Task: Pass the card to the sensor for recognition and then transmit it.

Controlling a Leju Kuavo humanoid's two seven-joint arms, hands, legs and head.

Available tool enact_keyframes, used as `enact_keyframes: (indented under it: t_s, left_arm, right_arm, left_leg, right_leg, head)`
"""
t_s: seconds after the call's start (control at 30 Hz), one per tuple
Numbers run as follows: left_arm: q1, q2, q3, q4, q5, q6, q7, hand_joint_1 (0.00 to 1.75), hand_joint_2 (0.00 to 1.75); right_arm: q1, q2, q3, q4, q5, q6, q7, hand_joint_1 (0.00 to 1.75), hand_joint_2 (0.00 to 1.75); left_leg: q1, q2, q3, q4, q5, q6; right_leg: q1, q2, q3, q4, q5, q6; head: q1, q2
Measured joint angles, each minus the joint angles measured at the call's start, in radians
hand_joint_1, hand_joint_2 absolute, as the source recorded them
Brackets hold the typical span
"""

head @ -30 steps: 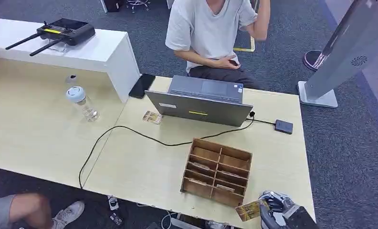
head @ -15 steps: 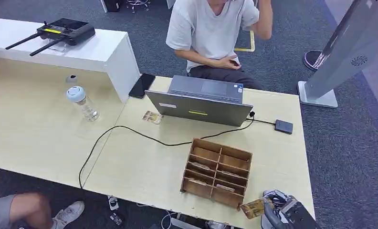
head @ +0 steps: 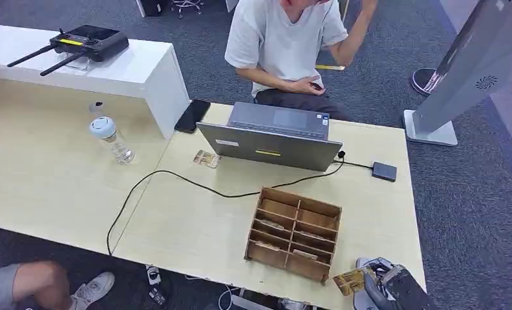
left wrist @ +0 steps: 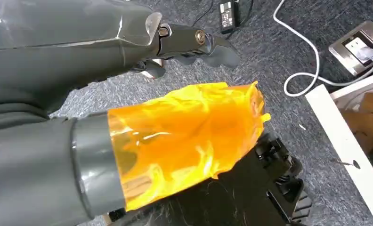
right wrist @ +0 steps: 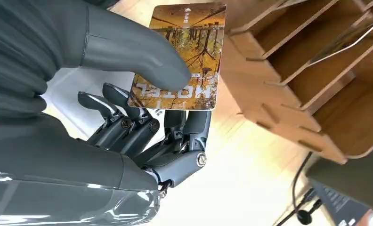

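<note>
On the tabletop (head: 59, 181), going left to right, there's a water bottle (head: 113, 139), a spare card (head: 206, 159) lying flat by the laptop (head: 273, 137), the wooden slotted box (head: 294, 233), and a small dark device (head: 384, 171) on its cable at the far side, well apart from the robot. The left hand (left wrist: 175, 141) hangs down over the floor with orange film wrapped around it, and it's spread open. The right hand (right wrist: 123, 94) sits at the near corner just beside the box, pinching the card (right wrist: 182, 56) between the thick thumb and the darker fingers (right wrist: 128, 122) underneath. The card is a thin glossy rectangle with an autumn-tree photo in yellows and browns, plus pale lettering along one edge. My guess is it's light and fairly stiff but slick, so it could easily slide or twist in a pinch. Holding one end, like now, seems right, since it leaves most of the face free to lay over the sensor.
</note>
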Motion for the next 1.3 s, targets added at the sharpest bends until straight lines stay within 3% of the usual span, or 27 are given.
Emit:
enact_keyframes:
  t_s: [0.57,1.3]
  left_arm:
    - [-0.004,0.008,-0.026,0.000,0.016,0.011,0.021,0.00,0.00]
    - [-0.017,0.008,-0.043,0.000,0.016,0.017,0.055,0.00,0.00]
  right_arm:
    - [0.013,0.000,-0.073,0.013,0.008,0.000,0.011,1.75,1.75]
    - [0.022,0.008,-0.098,0.013,0.126,-0.039,0.122,1.75,1.75]
  left_leg:
    - [0.000,0.000,0.000,0.000,0.000,0.000]
    - [0.000,0.000,0.000,0.000,0.000,0.000]
  right_leg:
    - [0.000,0.000,0.000,0.000,0.000,0.000]
    - [0.000,0.000,0.000,0.000,0.000,0.000]
  head:
    - [0.000,0.000]
    - [0.000,0.000]
